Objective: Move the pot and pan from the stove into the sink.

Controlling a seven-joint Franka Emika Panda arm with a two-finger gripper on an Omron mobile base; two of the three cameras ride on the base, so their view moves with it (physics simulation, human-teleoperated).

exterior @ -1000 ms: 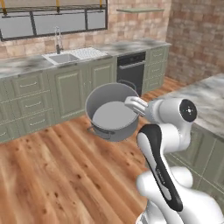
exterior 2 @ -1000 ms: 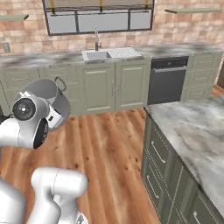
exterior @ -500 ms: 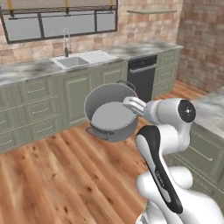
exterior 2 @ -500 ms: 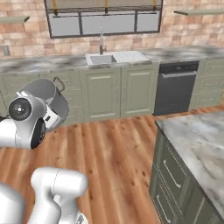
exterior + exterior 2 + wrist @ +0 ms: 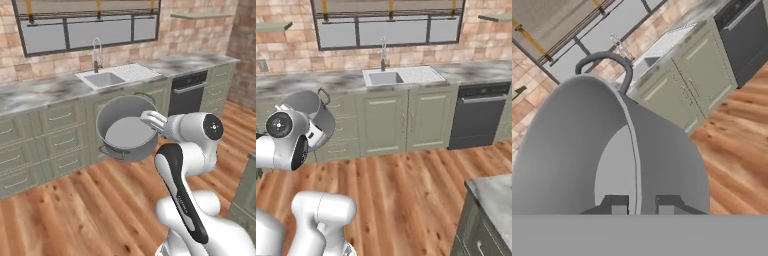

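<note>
With the gripper [image 5: 638, 204] pinching the rim of the pot [image 5: 126, 127], held upright in mid-air above the wood floor [image 5: 80, 210], step 1 is in transit and next calls for reaching the sink [image 5: 102, 79] ahead.

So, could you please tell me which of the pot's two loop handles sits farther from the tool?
The lower loop handle on the pot, facing away from the sink. The tool pinches the rim between the handles, nearer the upper one.
</note>
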